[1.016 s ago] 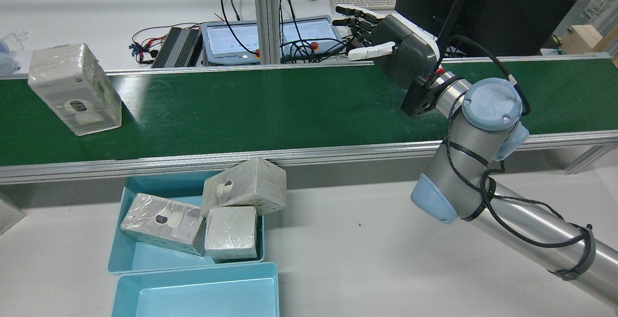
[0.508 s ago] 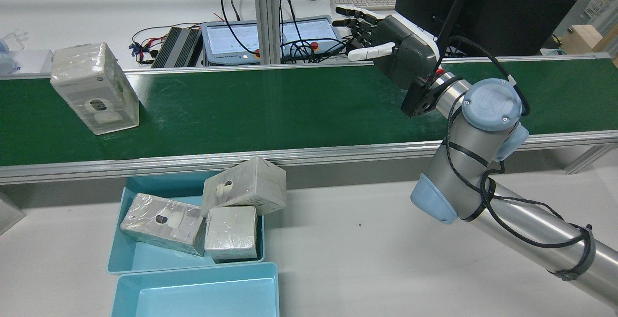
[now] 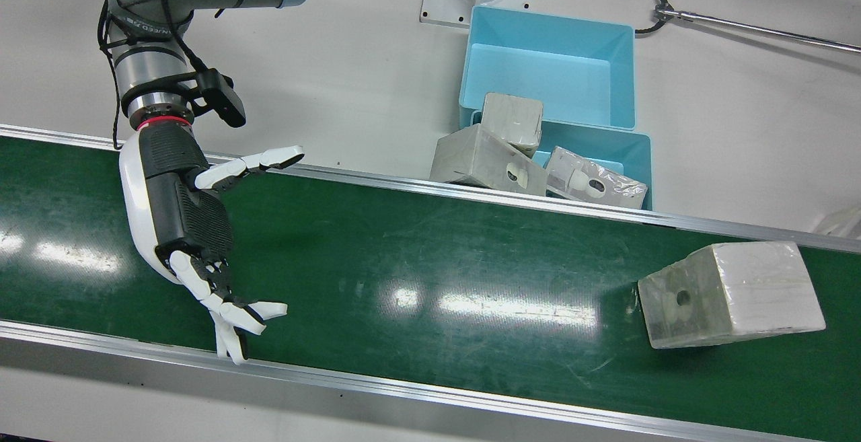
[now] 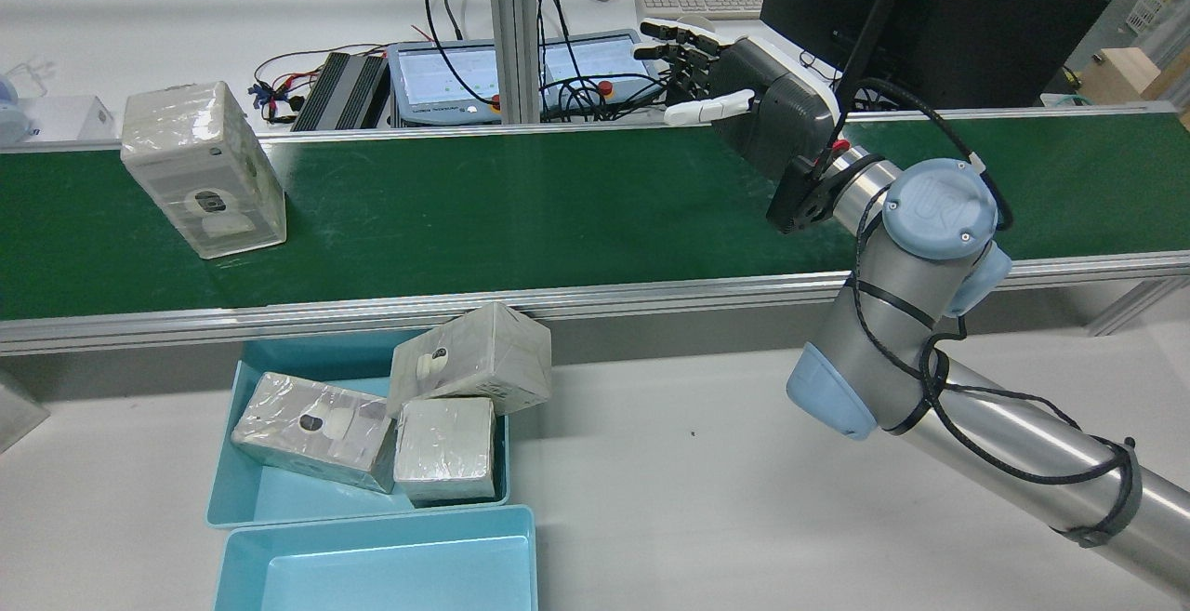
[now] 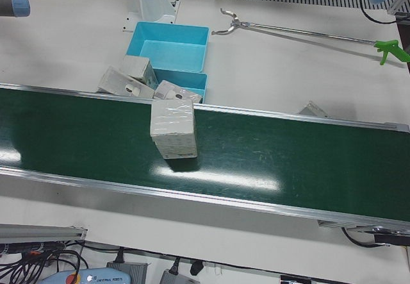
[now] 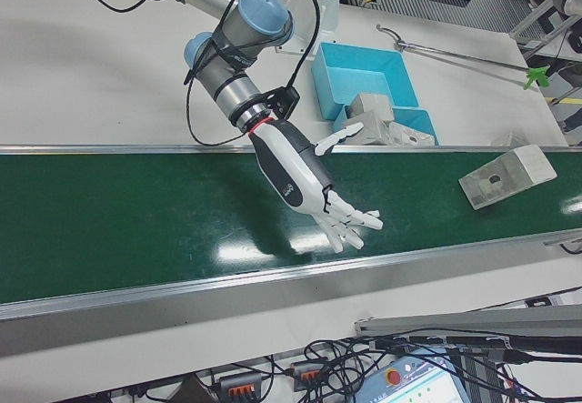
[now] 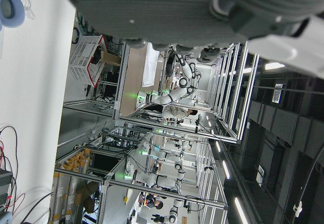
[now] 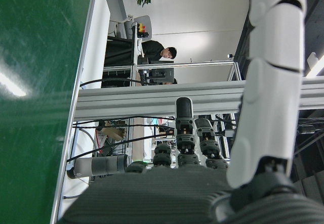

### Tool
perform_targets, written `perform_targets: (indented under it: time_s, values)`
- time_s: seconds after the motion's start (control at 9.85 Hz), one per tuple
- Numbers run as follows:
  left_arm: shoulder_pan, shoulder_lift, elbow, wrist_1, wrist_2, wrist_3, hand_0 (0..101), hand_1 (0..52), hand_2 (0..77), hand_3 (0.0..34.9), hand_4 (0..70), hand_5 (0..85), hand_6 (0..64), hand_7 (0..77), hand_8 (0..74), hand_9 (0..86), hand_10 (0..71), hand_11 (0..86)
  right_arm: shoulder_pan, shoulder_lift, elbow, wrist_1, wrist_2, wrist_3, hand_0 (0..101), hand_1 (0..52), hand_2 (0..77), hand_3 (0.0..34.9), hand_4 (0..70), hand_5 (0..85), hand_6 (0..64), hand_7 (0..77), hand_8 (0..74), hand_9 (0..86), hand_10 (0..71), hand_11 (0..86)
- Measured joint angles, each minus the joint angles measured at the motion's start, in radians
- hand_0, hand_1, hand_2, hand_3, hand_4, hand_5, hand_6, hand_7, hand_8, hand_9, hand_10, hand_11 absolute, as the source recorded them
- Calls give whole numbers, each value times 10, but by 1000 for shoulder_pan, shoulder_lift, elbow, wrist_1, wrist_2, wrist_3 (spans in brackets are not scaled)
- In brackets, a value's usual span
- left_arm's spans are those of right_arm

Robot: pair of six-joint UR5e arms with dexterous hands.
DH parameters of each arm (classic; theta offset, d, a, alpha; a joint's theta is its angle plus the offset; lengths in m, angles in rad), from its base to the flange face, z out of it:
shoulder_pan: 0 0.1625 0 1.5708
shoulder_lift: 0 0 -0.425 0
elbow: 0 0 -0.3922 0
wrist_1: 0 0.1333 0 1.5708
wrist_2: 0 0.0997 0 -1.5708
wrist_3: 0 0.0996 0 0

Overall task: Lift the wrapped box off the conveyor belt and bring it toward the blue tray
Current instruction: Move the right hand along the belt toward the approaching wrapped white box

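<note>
A wrapped box (image 4: 203, 169) stands upright on the green conveyor belt (image 4: 521, 211), far to the left in the rear view; it shows too as box (image 3: 730, 294), box (image 5: 173, 128) and box (image 6: 507, 176). My right hand (image 4: 762, 109) hovers open over the belt's other side, fingers spread, well apart from the box; the same hand (image 3: 185, 227) (image 6: 300, 180) holds nothing. The blue tray (image 4: 223, 471) sits below the belt's near rail. Of my left hand (image 7: 177, 6) only the palm edge shows in its own view.
Three wrapped boxes lie in that tray, one box (image 4: 474, 355) leaning over its rim. An empty second blue tray (image 4: 372, 560) adjoins it. A reacher tool (image 3: 740, 21) lies on the white table. Tablets (image 4: 521, 67) and a monitor (image 4: 930, 16) stand beyond the belt.
The wrapped box has ridden rightward along the belt in the rear view. My right hand has shifted slightly left and farther over the belt, still open.
</note>
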Motion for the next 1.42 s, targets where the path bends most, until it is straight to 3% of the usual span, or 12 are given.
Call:
perform_targets:
  time_s: [0.1,0.3,0.51,0.61,0.91,1.42]
  values:
    - [0,0,0,0,0,0,0,0,5,0,0,11,0,5,5,0,0,5,-7,0,-6,15,1,-2,467,115,82,0,136,109,114,262,16,87,0,11]
    - [0,0,0,0,0,0,0,0,5,0,0,11,5,5,5,0,0,5,-19,1,-26,73,3,-3,467,115,104,0,142,131,109,284,44,93,11,11]
    - [0,0,0,0,0,0,0,0,11,0,0,11,0,5,5,5,5,5,-26,6,-36,94,5,-5,466,115,104,0,158,131,125,300,49,87,0,16]
    - [0,0,0,0,0,0,0,0,5,0,0,11,0,5,5,5,5,5,-30,9,-37,97,6,-7,466,115,93,0,158,131,120,300,65,87,0,16]
    - [0,0,0,0,0,0,0,0,5,0,0,11,5,5,5,5,0,5,-64,27,-47,92,61,-12,472,131,104,0,153,136,120,311,60,87,0,16]
    - [0,0,0,0,0,0,0,0,5,0,0,11,0,5,5,5,5,5,-84,131,-115,36,82,-19,478,147,98,0,158,158,109,316,38,71,0,11]
